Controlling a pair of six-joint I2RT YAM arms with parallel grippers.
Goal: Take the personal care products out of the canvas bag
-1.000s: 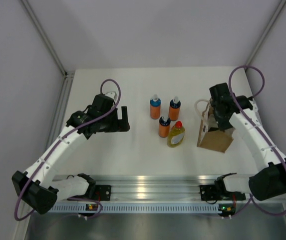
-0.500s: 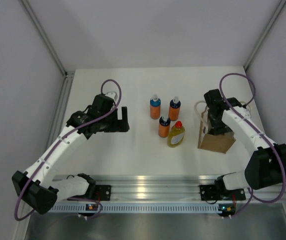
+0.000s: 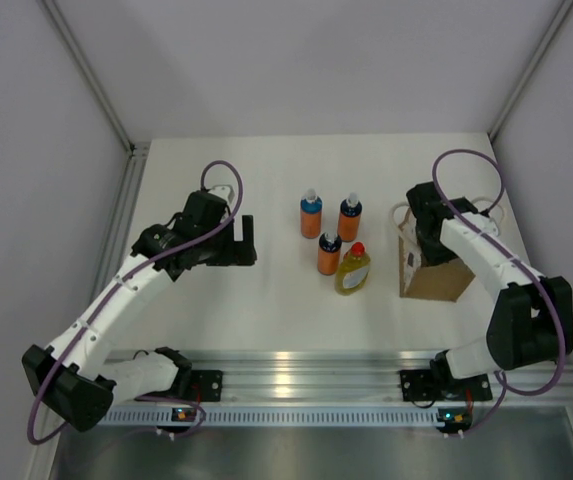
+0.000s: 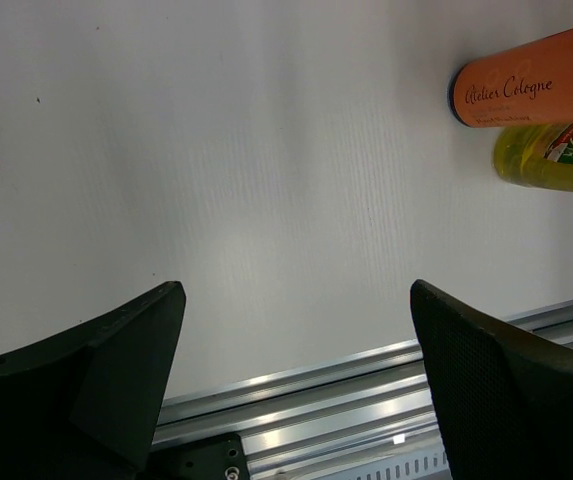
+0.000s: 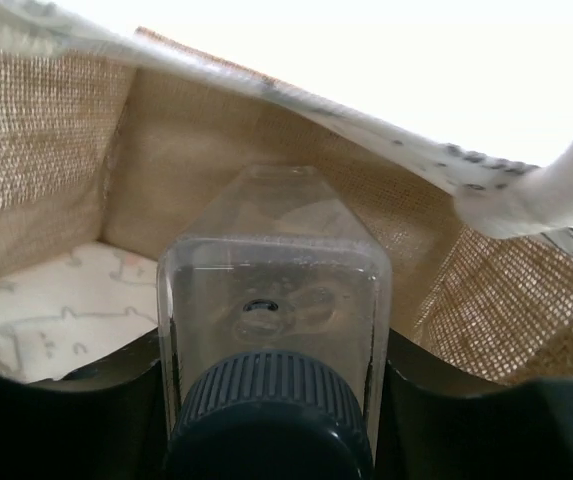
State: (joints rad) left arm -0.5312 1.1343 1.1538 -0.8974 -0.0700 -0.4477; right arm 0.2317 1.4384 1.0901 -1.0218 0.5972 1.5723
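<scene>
Canvas bag (image 5: 66,130): coarse woven tan cloth, matt; clear bottle (image 5: 271,290): glossy transparent plastic; cap (image 5: 266,410): dark, ribbed; table (image 4: 216,150): smooth matt white; front rail (image 3: 296,368): brushed, reflective metal.

White table (image 3: 266,300) with an aluminium rail (image 3: 306,366) along its near edge.

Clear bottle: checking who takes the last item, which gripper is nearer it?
Right. The right gripper sits in the bag, fingers flanking the clear bottle; the left gripper hovers over the table far away.
</scene>
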